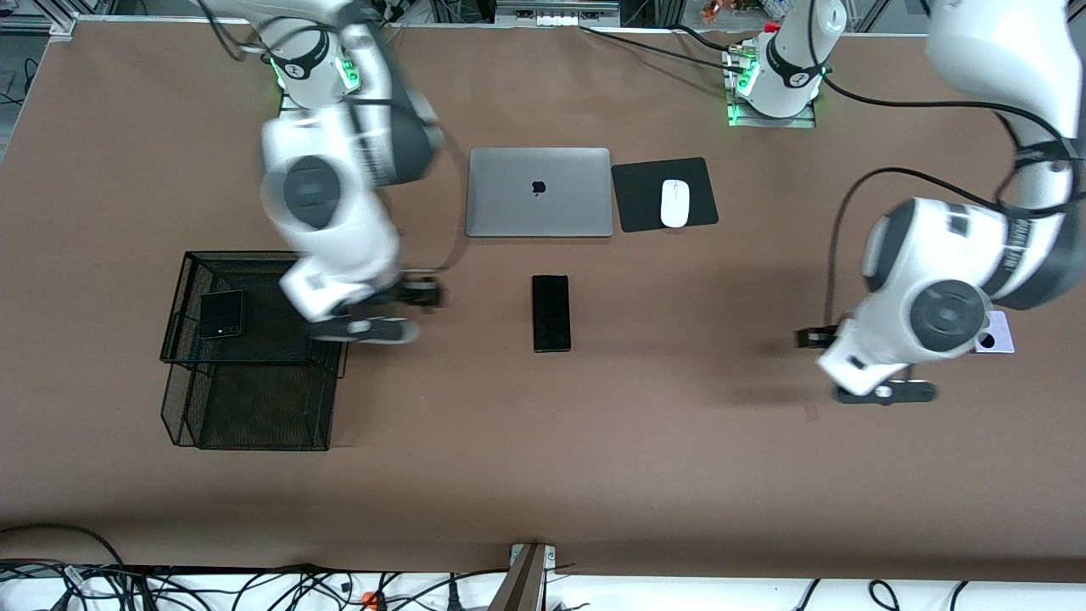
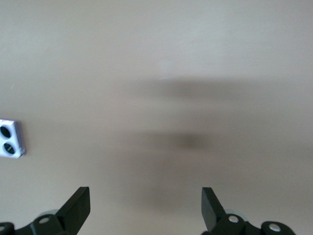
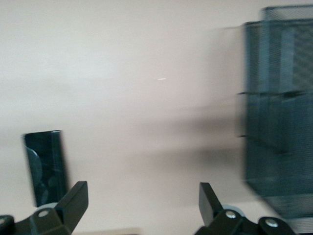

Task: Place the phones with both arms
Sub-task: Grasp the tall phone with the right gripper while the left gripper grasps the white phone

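Observation:
A small black flip phone (image 1: 222,314) lies in the black wire basket (image 1: 254,416) toward the right arm's end of the table. The long slim black phone (image 1: 551,312) lies flat mid-table, and its end also shows in the right wrist view (image 3: 46,166). My right gripper (image 1: 405,312) (image 3: 144,196) hangs open and empty over bare table between basket and slab. A lavender-white phone (image 1: 997,335) (image 2: 11,138) with two black circles lies partly under the left arm. My left gripper (image 1: 842,365) (image 2: 145,200) is open and empty over bare table beside it.
A shut grey laptop (image 1: 539,192) lies farther from the front camera than the slim phone. Beside it a white mouse (image 1: 674,204) rests on a black pad (image 1: 645,195). The basket's mesh wall (image 3: 279,112) stands close to the right gripper.

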{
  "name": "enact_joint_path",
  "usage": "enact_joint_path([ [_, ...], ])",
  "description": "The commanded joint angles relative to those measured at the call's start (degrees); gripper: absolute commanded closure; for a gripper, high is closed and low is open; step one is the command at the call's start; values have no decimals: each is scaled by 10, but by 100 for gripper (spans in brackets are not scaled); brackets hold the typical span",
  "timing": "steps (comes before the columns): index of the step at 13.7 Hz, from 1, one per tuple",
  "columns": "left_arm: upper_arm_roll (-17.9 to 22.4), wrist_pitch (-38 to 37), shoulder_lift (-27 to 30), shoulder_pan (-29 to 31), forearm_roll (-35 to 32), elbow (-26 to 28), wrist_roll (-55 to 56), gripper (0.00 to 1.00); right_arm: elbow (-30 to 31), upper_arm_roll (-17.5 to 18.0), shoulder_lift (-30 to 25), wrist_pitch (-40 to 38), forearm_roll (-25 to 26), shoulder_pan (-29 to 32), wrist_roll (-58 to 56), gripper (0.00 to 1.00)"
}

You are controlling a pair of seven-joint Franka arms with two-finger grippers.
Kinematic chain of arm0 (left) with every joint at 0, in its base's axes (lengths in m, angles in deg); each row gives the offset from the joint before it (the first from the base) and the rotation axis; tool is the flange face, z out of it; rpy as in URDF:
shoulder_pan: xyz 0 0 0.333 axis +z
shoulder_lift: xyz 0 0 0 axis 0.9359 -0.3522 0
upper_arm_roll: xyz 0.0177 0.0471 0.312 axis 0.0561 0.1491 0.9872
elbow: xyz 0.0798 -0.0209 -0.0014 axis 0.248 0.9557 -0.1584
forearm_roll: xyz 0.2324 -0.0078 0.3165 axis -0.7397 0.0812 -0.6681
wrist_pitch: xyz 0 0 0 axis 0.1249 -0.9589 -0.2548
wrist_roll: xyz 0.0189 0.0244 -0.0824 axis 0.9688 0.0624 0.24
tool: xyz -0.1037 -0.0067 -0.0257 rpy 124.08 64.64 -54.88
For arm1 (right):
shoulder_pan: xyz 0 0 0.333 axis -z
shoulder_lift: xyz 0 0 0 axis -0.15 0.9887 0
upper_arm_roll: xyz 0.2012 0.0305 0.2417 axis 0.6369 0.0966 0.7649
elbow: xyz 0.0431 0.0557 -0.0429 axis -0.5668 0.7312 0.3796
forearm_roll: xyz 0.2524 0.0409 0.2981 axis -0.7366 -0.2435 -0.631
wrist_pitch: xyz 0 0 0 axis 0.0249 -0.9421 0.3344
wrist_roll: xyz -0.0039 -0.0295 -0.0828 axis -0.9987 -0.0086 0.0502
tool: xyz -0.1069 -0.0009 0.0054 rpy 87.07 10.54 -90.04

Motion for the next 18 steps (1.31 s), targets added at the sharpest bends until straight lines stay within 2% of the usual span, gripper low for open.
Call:
enact_joint_path([
  [1, -11, 5, 9, 81, -12, 22, -24, 0, -74, -10, 81, 24, 2, -63, 92, 0],
  [3, -11, 6, 10, 111, -22, 21, -73, 0, -83, -5, 110, 71, 2, -98, 121, 0],
  [5, -11, 14, 10, 141, -28, 20, -116, 0, -82, 33, 125, 115, -7, -98, 128, 0],
  [10, -12, 170, -8, 248, -21, 56, -282, 0, -78, 50, 178, 170, -11, -101, 134, 0],
  [13, -17, 246, -33, 302, 13, 84, -348, 0, -51, 54, 191, 218, -12, -99, 127, 0],
  [16, -17, 298, -82, 346, 73, 86, -435, 0, -44, 55, 205, 231, -13, -95, 89, 0],
  [18, -17, 329, -93, 351, 74, 87, -447, 0, -44, 55, 219, 254, -31, -93, 65, 0],
])
